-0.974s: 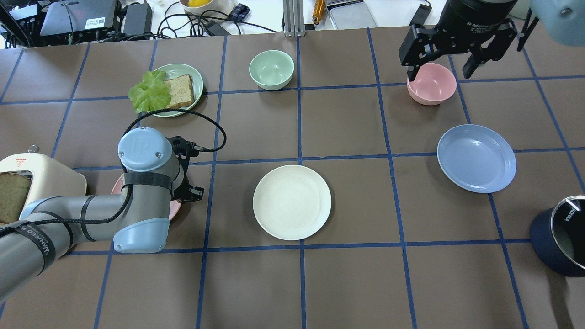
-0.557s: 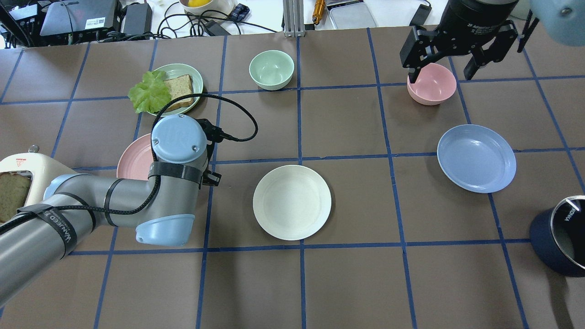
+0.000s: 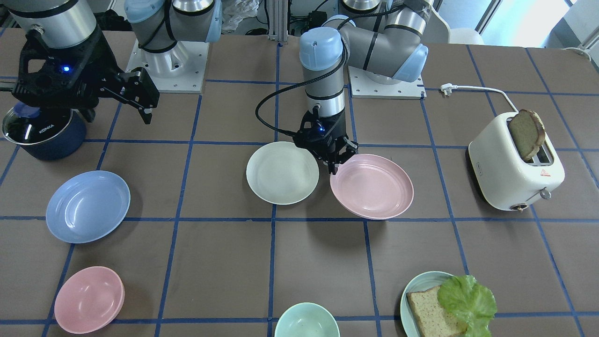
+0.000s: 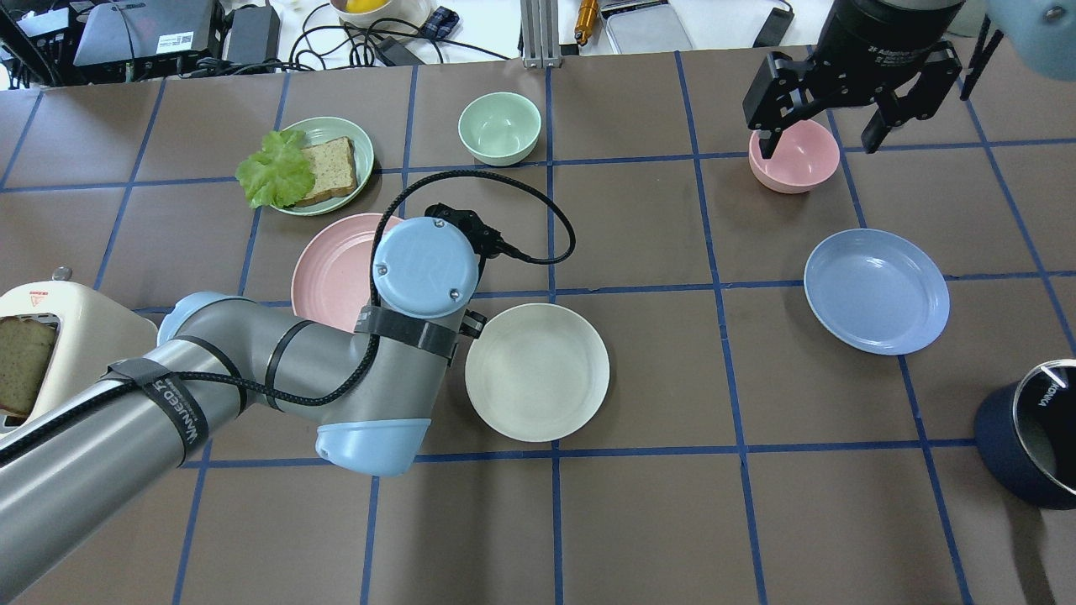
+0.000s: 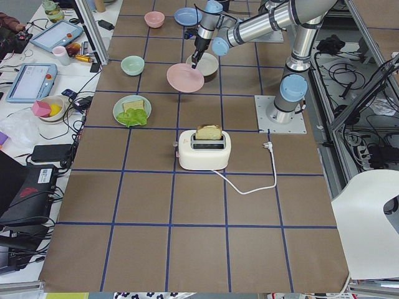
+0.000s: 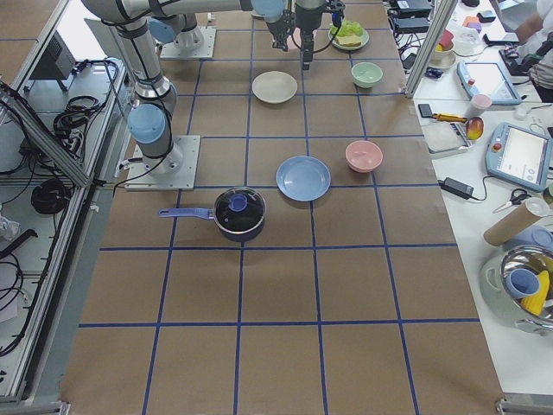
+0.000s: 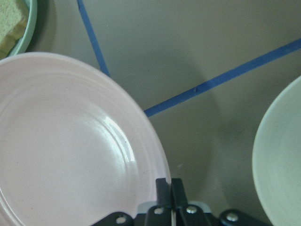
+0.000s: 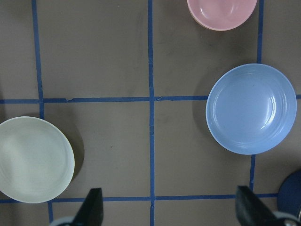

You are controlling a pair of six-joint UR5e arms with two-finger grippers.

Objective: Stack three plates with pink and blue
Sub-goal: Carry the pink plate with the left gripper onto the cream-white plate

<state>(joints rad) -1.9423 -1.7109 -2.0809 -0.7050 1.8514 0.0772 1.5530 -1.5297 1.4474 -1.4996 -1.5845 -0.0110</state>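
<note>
My left gripper [image 3: 335, 159] is shut on the near rim of the pale pink plate [image 3: 372, 187] and holds it well above the table. The pink plate's edge is next to the cream-white plate [image 3: 282, 172], which lies flat at the table's middle. In the left wrist view the fingers [image 7: 170, 189] pinch the pink plate [image 7: 70, 150], with the cream plate [image 7: 280, 155] to the right. The light blue plate [image 4: 876, 291] lies alone on the right side. My right gripper [image 4: 820, 141] hangs open and empty high above the bare table.
A green bowl [image 4: 499, 128] and a teal plate with bread and lettuce [image 4: 311, 164] stand at the back. A toaster with bread [image 4: 59, 336] is at the left edge. A dark blue pot [image 4: 1030, 445] is at the right edge.
My left arm has carried the pink plate to the right, from beside the toaster to the cream plate's edge. My right gripper has barely shifted and stays open.
</note>
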